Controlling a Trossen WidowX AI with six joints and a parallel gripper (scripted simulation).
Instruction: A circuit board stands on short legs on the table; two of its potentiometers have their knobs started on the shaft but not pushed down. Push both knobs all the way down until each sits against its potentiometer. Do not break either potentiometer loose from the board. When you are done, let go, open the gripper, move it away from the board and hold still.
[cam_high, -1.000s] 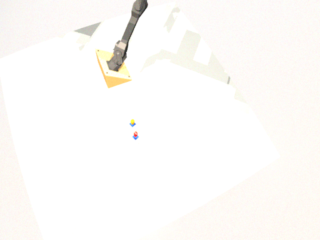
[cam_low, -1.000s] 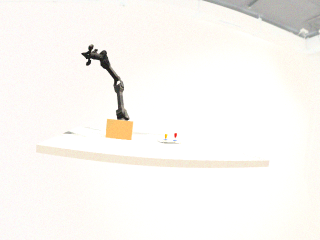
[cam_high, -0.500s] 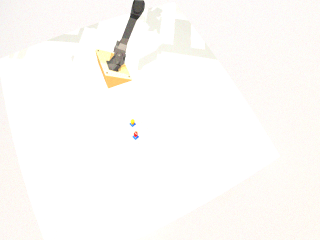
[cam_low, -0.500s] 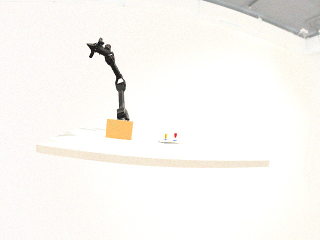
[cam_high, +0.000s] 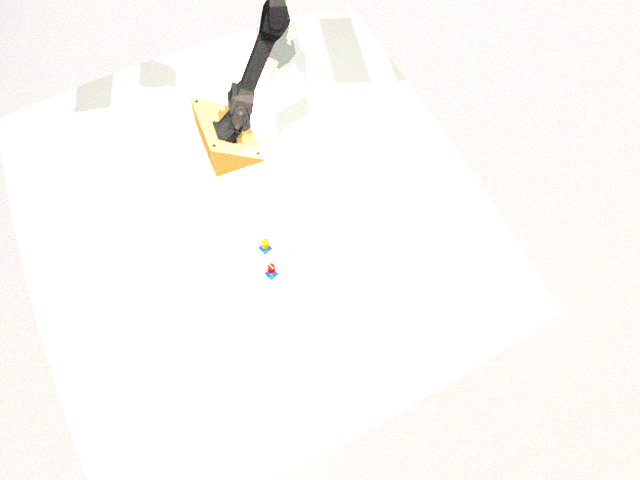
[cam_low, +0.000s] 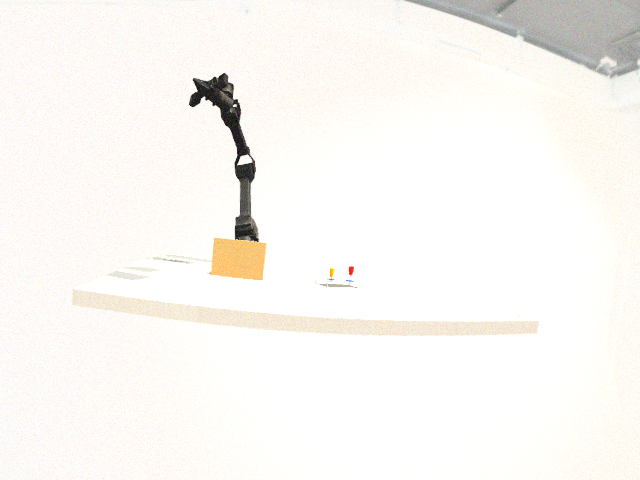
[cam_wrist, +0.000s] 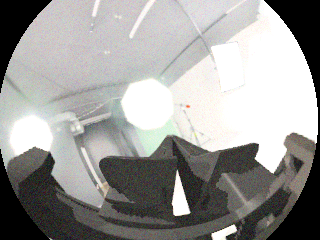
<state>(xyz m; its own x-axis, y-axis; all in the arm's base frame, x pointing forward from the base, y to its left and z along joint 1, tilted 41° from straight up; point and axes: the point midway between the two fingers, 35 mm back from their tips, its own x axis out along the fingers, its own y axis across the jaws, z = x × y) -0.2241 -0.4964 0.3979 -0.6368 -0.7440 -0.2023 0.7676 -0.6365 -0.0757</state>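
Observation:
A yellow knob and a red knob each stand on a small blue potentiometer, the yellow knob's and the red knob's, near the middle of the table. The pale circuit board under them barely shows against the white table. My gripper is shut on nothing. It is raised high above the arm's base, far up and back from the knobs, and points upward. The wrist view shows only ceiling and lights, not the board. The gripper is out of the top view.
The arm stands on an orange base block at the back of the white table. Grey shadow patches lie along the table's far edge.

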